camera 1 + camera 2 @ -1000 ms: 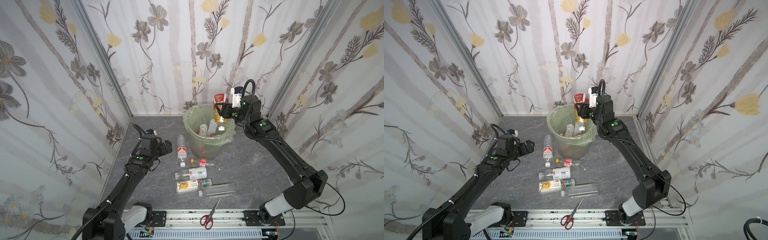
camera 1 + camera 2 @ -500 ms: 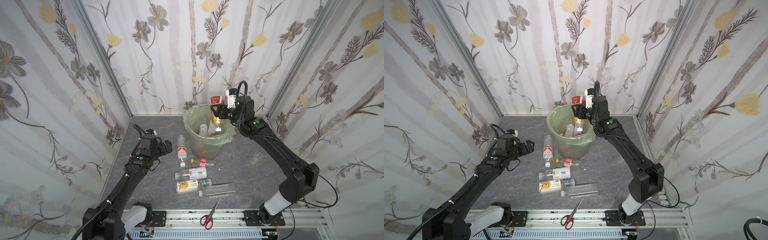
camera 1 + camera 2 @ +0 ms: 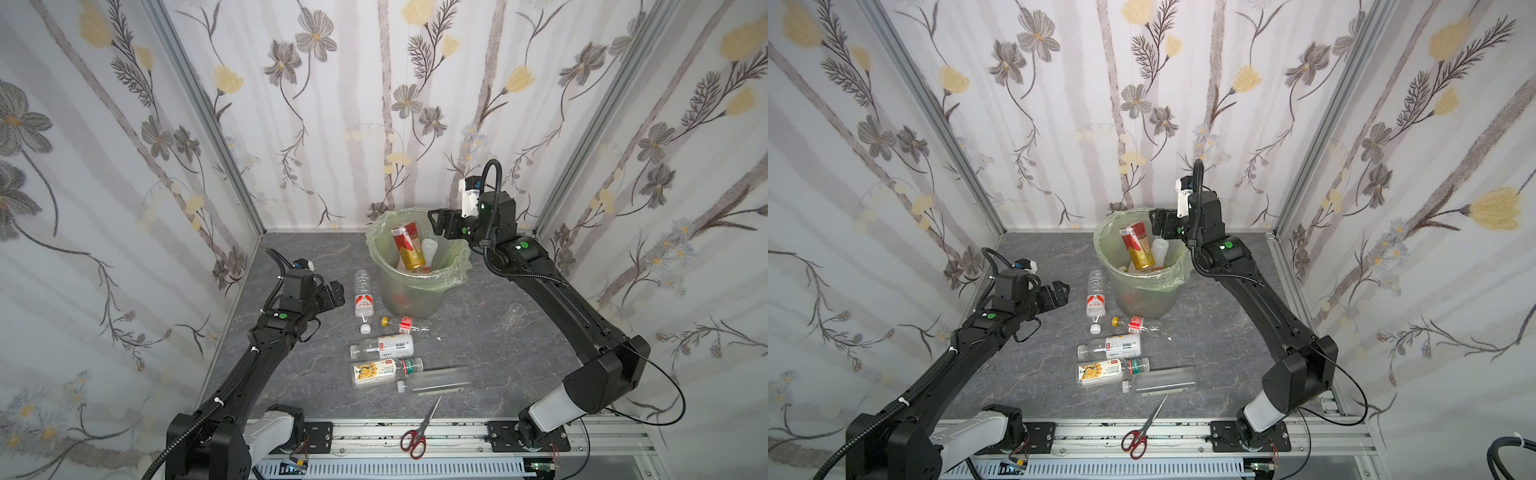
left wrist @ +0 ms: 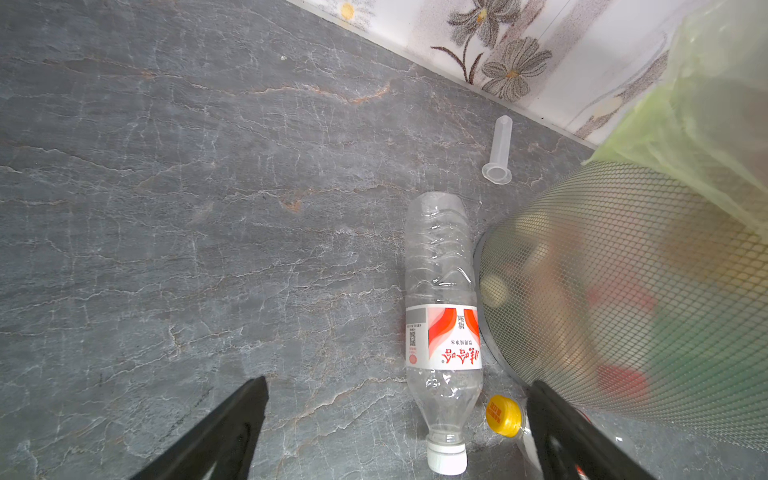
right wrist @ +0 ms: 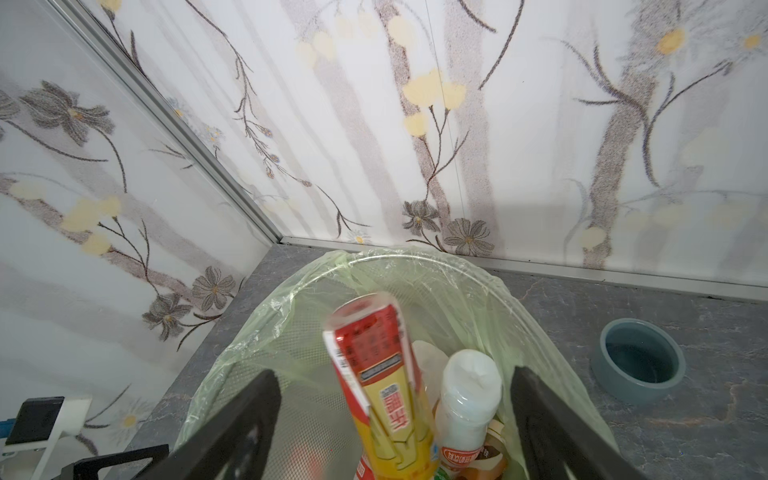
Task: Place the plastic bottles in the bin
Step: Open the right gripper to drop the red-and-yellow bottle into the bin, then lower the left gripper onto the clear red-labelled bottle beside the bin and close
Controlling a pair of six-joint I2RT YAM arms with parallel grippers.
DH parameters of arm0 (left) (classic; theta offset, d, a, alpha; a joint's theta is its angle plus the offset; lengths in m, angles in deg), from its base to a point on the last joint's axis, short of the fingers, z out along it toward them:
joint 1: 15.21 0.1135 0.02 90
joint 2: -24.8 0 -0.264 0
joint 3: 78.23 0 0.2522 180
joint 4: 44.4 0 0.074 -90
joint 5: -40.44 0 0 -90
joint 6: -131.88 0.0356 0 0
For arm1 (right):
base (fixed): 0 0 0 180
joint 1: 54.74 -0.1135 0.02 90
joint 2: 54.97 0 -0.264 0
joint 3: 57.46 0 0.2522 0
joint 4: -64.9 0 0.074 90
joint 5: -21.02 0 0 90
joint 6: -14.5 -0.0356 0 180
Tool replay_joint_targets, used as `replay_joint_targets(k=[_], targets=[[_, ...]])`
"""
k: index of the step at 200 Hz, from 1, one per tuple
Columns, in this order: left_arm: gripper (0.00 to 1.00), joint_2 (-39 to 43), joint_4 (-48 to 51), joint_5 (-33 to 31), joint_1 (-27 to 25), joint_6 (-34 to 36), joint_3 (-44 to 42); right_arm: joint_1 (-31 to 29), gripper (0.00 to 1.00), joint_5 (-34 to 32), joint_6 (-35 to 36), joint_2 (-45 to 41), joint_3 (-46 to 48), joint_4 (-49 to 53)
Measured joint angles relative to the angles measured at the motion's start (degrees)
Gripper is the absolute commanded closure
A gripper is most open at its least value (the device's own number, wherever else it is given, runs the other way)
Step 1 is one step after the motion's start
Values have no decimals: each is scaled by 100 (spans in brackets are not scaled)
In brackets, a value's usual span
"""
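Red-and-gold bottle (image 3: 409,245) tilts loose inside bin (image 3: 415,301). Right gripper (image 3: 436,222) over rim, jaws spread wide, gripping nothing. Left gripper (image 3: 334,293) fully spread, empty, near clear bottle (image 3: 363,297) lying beside bin.

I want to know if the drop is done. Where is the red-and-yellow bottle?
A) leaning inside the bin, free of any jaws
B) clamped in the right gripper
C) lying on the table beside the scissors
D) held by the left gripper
A: the red-and-yellow bottle leans inside the bin, while the right gripper at the rim has its jaws apart and grips nothing.
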Motion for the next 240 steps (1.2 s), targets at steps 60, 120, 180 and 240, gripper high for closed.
replay_joint_targets(k=[60, 120, 180, 240], targets=[[0, -59, -2, 44, 0, 0, 0, 4, 11, -273, 232, -678, 472, 26], [2, -348, -103, 155, 0, -52, 153, 50, 11, -481, 474, -1716, 1703, -120], [2, -651, -376, 365, -15, -149, 229, 188, 11, -560, 695, -2199, 2459, -138], [4, -1137, -645, 470, -199, -175, 48, 205, 12, -400, 796, -2393, 2813, -435]])
